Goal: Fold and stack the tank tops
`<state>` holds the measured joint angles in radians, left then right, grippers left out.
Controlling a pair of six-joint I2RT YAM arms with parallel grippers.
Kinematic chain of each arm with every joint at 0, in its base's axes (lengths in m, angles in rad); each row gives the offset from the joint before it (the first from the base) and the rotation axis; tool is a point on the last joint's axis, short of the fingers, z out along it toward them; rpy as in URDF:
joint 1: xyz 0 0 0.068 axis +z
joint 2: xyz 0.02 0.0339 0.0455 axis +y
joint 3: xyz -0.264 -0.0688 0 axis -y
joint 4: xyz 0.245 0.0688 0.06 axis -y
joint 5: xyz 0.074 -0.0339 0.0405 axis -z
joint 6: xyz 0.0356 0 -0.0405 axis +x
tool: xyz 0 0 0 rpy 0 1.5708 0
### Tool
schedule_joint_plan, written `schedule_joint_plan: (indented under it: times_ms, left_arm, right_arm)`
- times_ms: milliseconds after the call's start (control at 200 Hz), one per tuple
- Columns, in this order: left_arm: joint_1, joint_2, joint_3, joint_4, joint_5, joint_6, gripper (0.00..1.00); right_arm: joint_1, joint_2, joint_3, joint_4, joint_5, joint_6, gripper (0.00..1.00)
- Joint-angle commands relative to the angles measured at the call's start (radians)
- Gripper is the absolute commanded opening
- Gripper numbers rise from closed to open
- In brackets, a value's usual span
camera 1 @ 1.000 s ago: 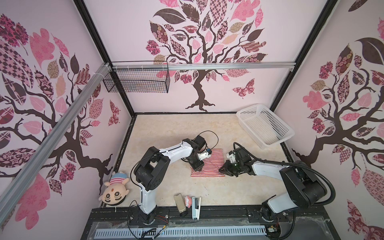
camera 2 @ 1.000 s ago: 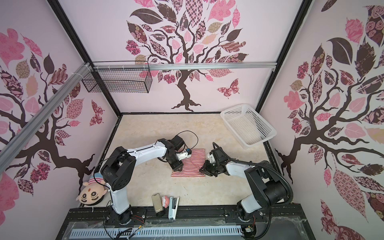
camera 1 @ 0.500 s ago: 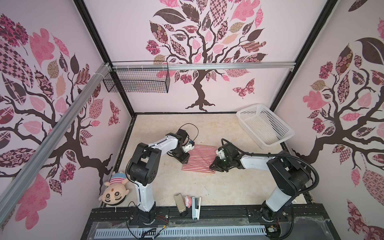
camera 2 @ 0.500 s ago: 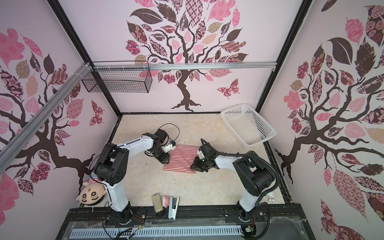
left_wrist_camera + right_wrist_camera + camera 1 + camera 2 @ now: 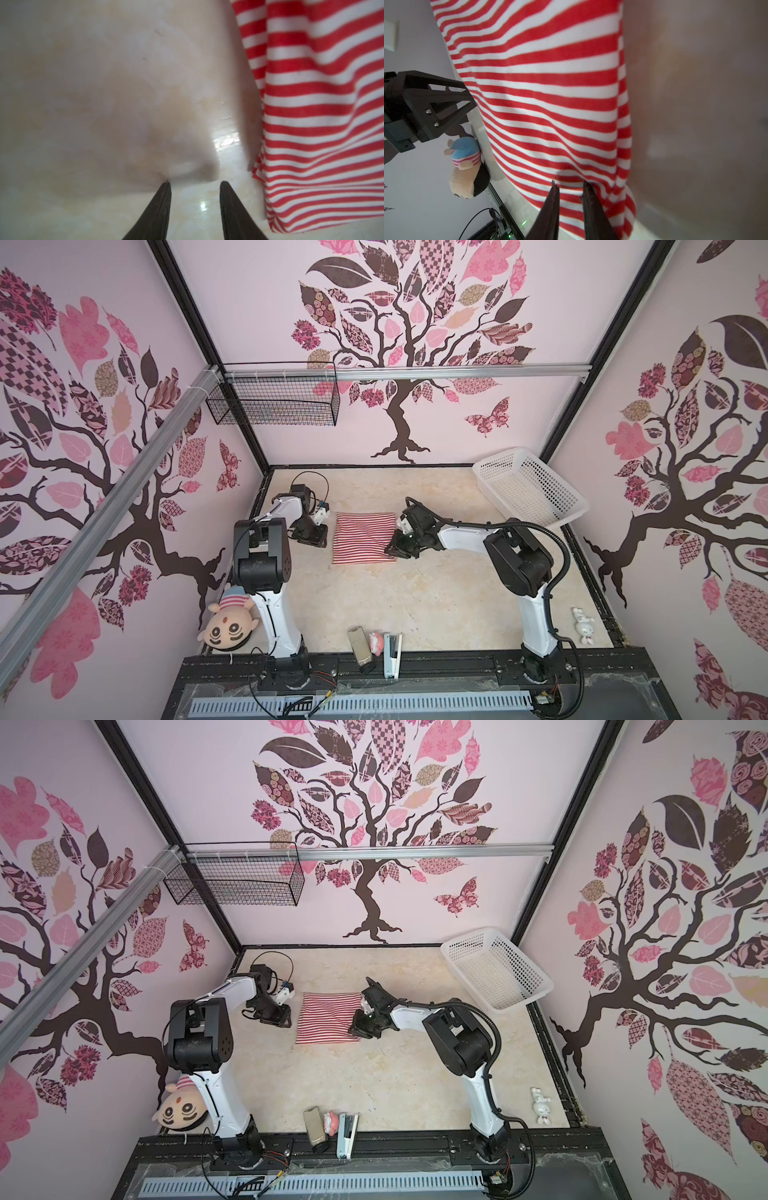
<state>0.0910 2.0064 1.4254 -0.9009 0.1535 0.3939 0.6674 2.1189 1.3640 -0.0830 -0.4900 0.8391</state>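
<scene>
The tank top (image 5: 361, 537) (image 5: 328, 1017) lies folded into a red-and-white striped rectangle on the beige table, left of the middle. My left gripper (image 5: 319, 541) (image 5: 282, 1022) rests just off its left edge, apart from the cloth. In the left wrist view the left gripper (image 5: 195, 184) is open over bare table, with the tank top (image 5: 311, 124) beside it. My right gripper (image 5: 391, 551) (image 5: 354, 1031) lies low at the cloth's front right corner. In the right wrist view the right gripper (image 5: 569, 182) has its jaws close together on the striped cloth (image 5: 550, 93), and the corner bunches beside one finger.
A white plastic basket (image 5: 496, 457) stands at the back right. A plush doll (image 5: 226, 626) lies at the front left by the left arm's base. A phone-like block (image 5: 359, 645) and a white stapler-like thing (image 5: 392, 649) sit at the front edge. A small white rabbit figure (image 5: 584, 624) lies at the front right.
The tank top has slid left and toward the back together with my right gripper. My left gripper was on the cloth and has moved further left, off it.
</scene>
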Motion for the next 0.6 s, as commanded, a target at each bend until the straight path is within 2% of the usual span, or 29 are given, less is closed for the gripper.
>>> schedule_joint_plan:
  times_ms: [0,75,175,285,425,595]
  left_arm:
    - [0.013,0.022,0.063,-0.044,0.060,0.000,0.42]
    - [0.014,-0.025,0.040,-0.026,0.090,-0.011,0.42]
    - [0.013,-0.123,-0.023,0.030,0.129,-0.040,0.44]
    - [0.012,-0.172,-0.061,0.065,0.193,-0.070,0.46]
    - [-0.005,-0.090,-0.006,0.055,0.190,-0.092,0.46]
    - [-0.010,0.040,0.110,-0.002,0.252,-0.131,0.45]
  right_arm:
    - [0.002,0.033,0.067,-0.098,0.039,-0.003,0.25]
    - [0.001,-0.001,0.082,-0.124,0.059,-0.026,0.31]
    - [0.006,-0.069,0.072,-0.120,0.017,-0.028,0.40]
    - [0.009,-0.160,0.035,-0.130,0.008,-0.027,0.44]
    - [0.008,-0.254,-0.015,-0.167,0.057,-0.047,0.46]
    - [0.008,-0.335,-0.101,-0.174,0.084,-0.050,0.46]
